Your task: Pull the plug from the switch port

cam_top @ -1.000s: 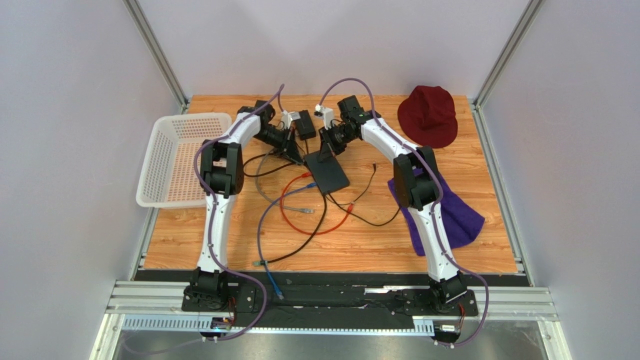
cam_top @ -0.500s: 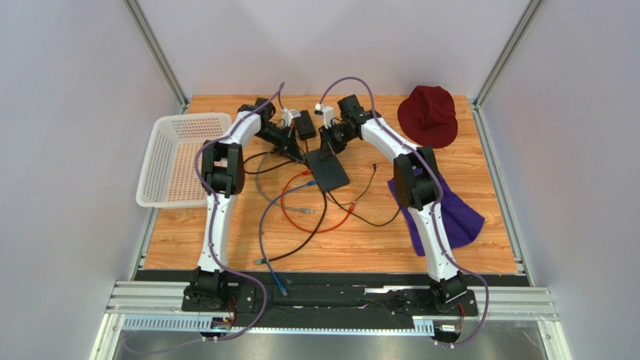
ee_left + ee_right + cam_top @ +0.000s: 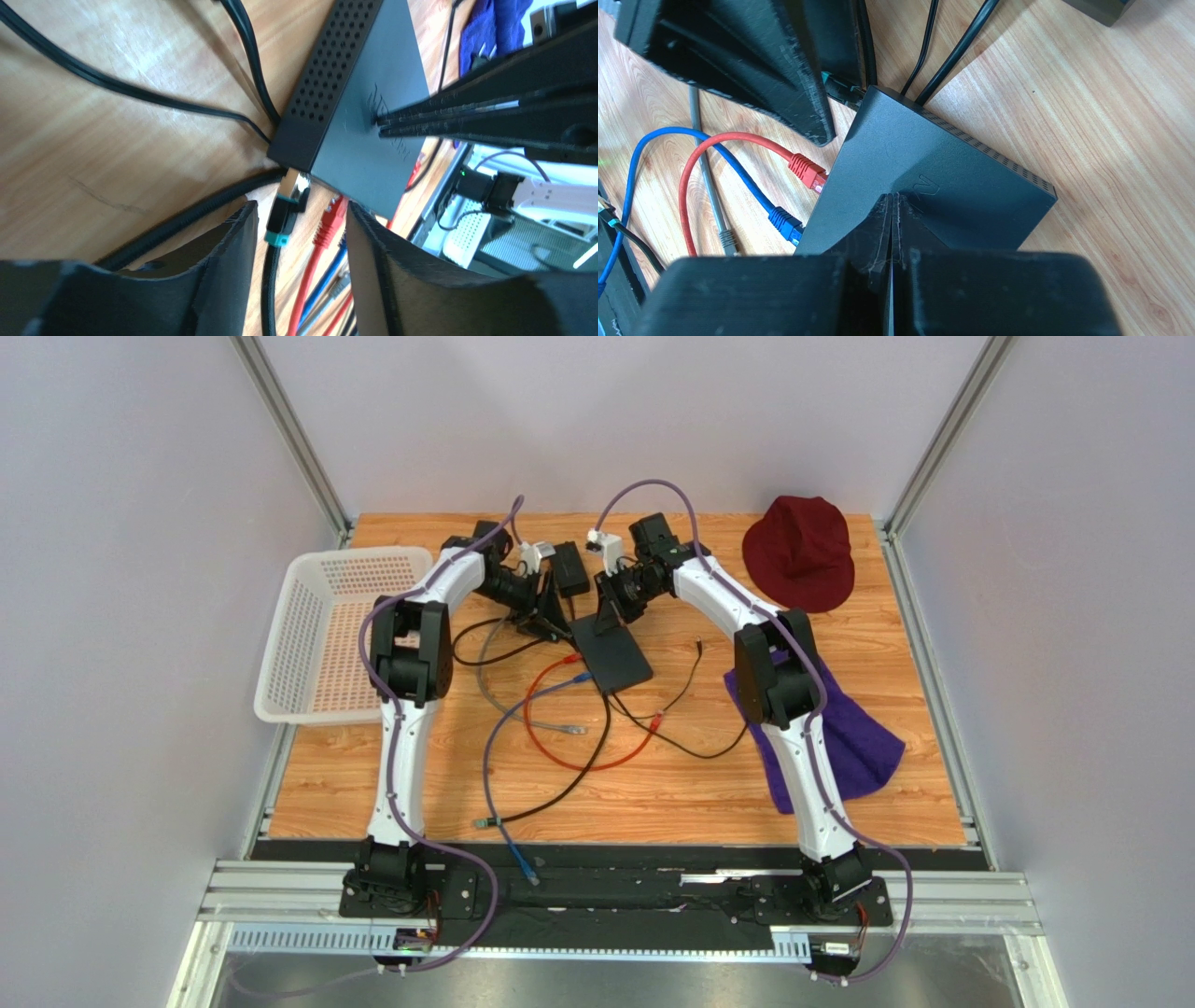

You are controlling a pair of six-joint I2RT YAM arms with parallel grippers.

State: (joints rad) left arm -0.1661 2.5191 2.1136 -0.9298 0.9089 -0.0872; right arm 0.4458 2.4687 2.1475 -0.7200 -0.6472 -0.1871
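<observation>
Mid-back on the wooden tabletop (image 3: 701,791) lies the flat matte-black switch box (image 3: 617,661). The right gripper (image 3: 892,199), fingers together, presses its top. The left gripper (image 3: 298,213), fingers apart, straddles the teal-booted plug (image 3: 281,225) at the corner switch port (image 3: 298,175).

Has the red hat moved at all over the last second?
No. The red hat sits in the same spot by the far right corner of the table.

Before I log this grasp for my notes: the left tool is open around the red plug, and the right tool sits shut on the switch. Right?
No. The left wrist view shows the left tool open around the teal plug, not the red plug; the rest holds.
</observation>
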